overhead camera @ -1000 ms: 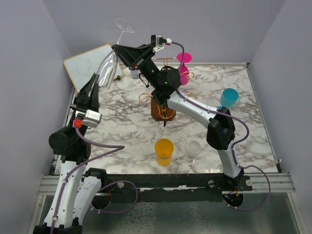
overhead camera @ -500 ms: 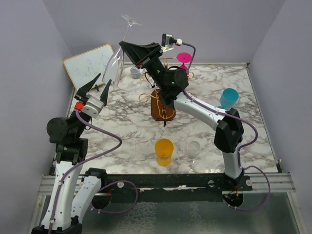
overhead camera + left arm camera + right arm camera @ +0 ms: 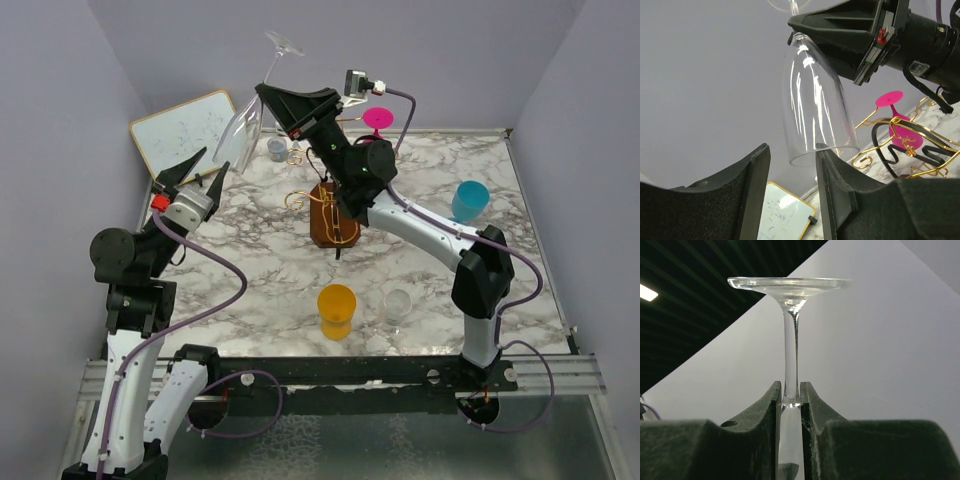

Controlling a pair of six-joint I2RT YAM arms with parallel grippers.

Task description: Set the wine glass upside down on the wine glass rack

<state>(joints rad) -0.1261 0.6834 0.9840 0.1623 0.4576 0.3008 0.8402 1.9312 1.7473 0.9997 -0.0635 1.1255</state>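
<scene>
A clear wine glass [image 3: 242, 128] hangs upside down in the air over the table's far left, foot up. My right gripper [image 3: 270, 96] is shut on its stem [image 3: 790, 355], just above the bowl, under the round foot [image 3: 789, 285]. My left gripper [image 3: 201, 171] is open and empty, just below and left of the bowl's rim [image 3: 815, 150]. The rim shows above its fingertips [image 3: 759, 165] in the left wrist view. The gold wire wine glass rack [image 3: 325, 203] stands on its brown block base [image 3: 333, 230] right of the glass. A pink glass [image 3: 377, 122] hangs on it.
A whiteboard [image 3: 188, 128] leans at the far left corner. A small grey cup [image 3: 277, 149] stands behind the rack. An orange cup [image 3: 336, 308] and a clear cup [image 3: 397, 305] stand near the front, and a teal cup [image 3: 469, 200] at the right.
My right gripper has carried the glass to the right, away from the left gripper. The left arm has drawn back, its gripper opening.
</scene>
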